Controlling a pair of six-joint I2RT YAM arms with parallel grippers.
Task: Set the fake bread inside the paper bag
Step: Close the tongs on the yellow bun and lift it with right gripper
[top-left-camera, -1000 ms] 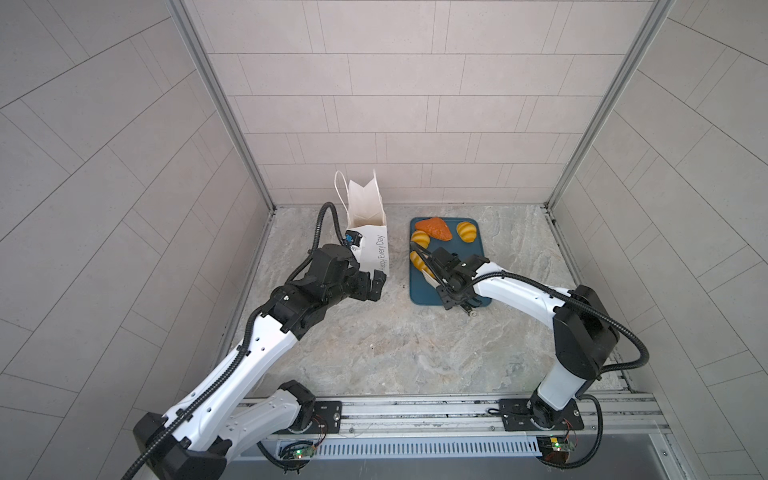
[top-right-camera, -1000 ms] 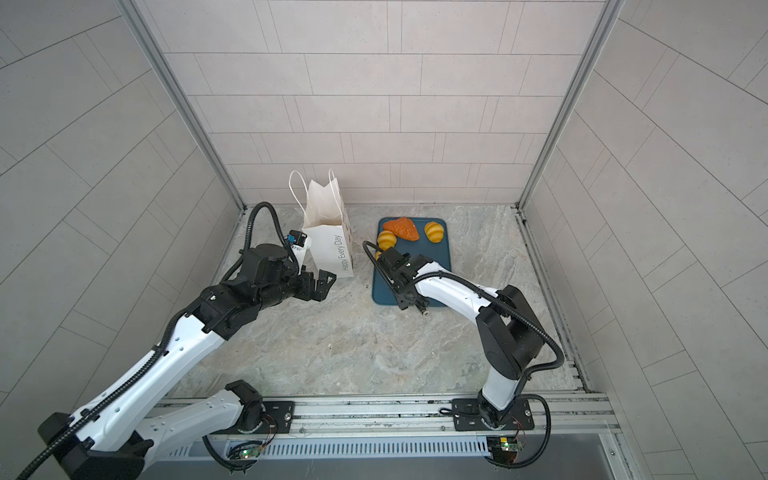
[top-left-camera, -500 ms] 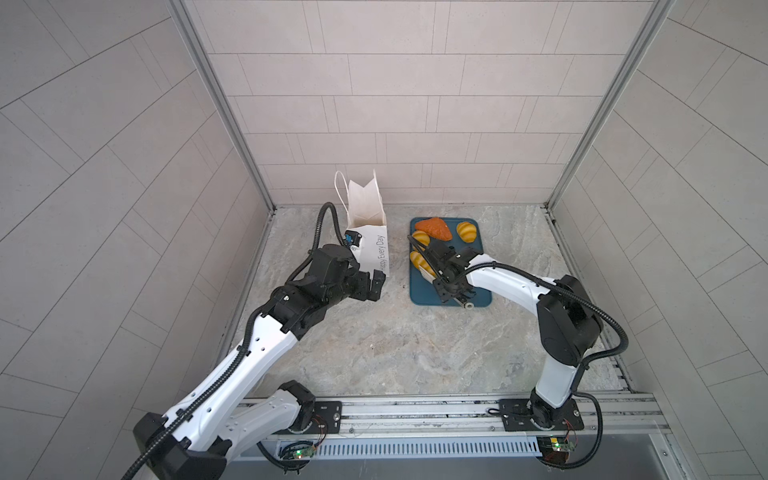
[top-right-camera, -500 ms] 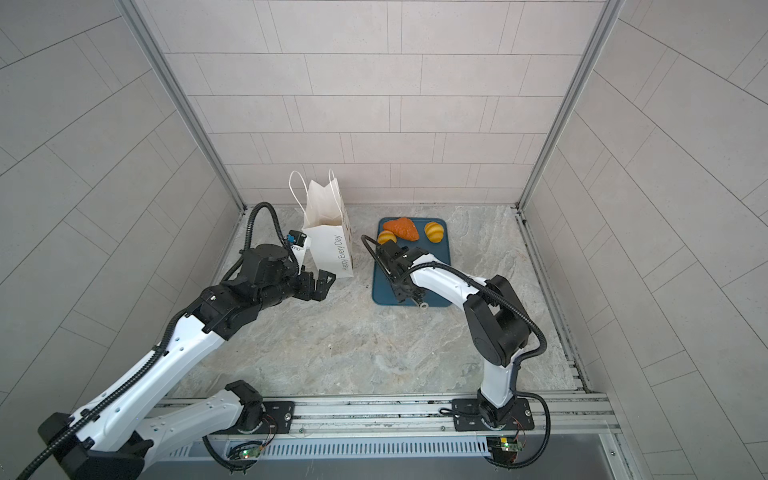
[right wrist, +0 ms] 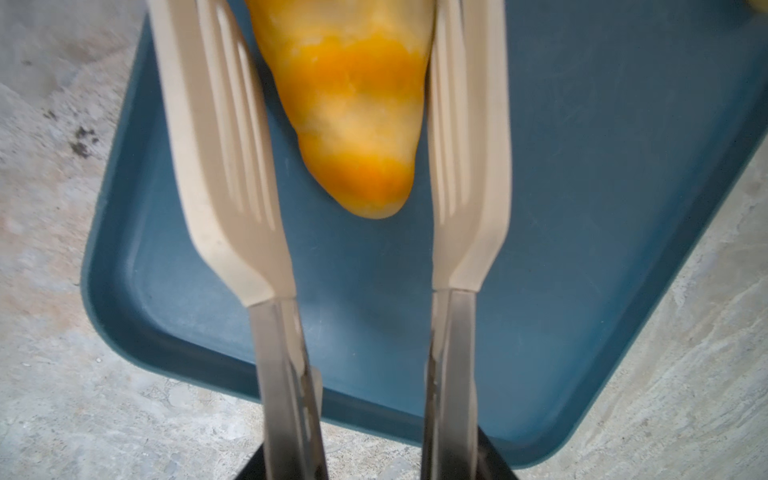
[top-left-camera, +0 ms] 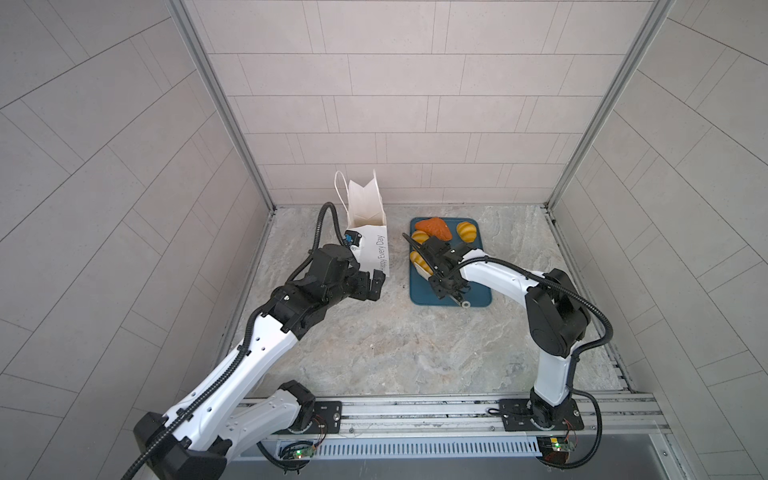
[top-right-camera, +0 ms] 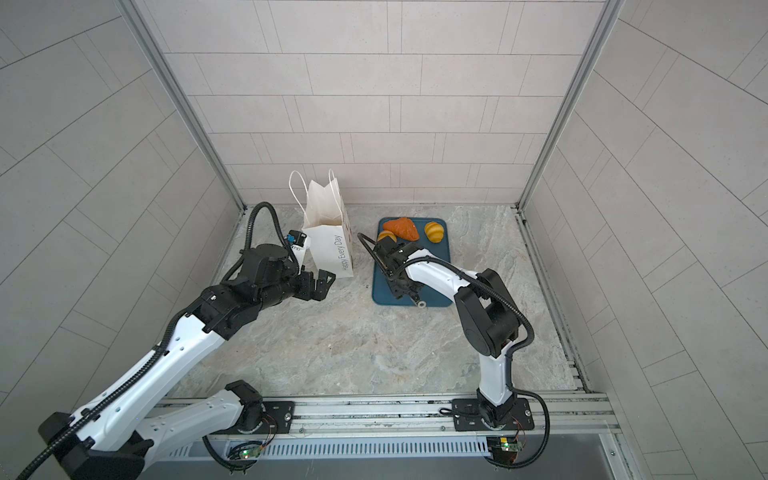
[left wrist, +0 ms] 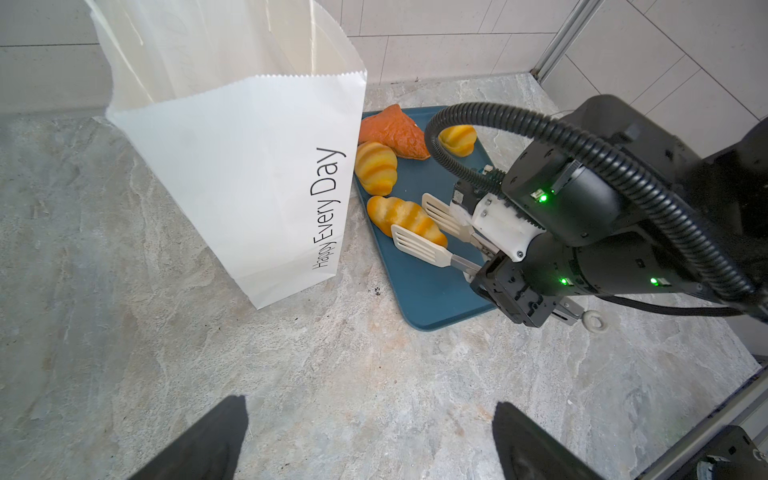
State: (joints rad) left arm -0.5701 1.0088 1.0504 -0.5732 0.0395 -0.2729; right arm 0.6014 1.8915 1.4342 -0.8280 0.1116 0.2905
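The white paper bag [top-left-camera: 372,249] [top-right-camera: 328,245] [left wrist: 249,166] stands upright with its mouth open. Beside it on the teal tray lie fake bread pieces: an orange triangle [top-left-camera: 433,227] [left wrist: 392,133], a yellow croissant [top-left-camera: 466,231] [left wrist: 457,139], a bun [top-left-camera: 419,237] [left wrist: 376,166] and a long striped roll [top-left-camera: 416,259] [left wrist: 405,218] [right wrist: 353,104]. My right gripper [top-left-camera: 443,286] [right wrist: 370,465] is shut on the handles of white slotted tongs [left wrist: 419,245] [right wrist: 224,166]. Their blades flank the long roll, one on each side. My left gripper [top-left-camera: 372,284] [left wrist: 370,436] is open and empty, low by the bag's front corner.
The teal tray [top-left-camera: 473,286] [left wrist: 424,291] [right wrist: 582,208] lies flat on the marble floor to the right of the bag. Tiled walls close in the back and both sides. A rail with both arm bases runs along the front.
My right arm has drawn its elbow in and shifted the tongs slightly along the tray onto the long roll. The left arm and the bag have not moved.
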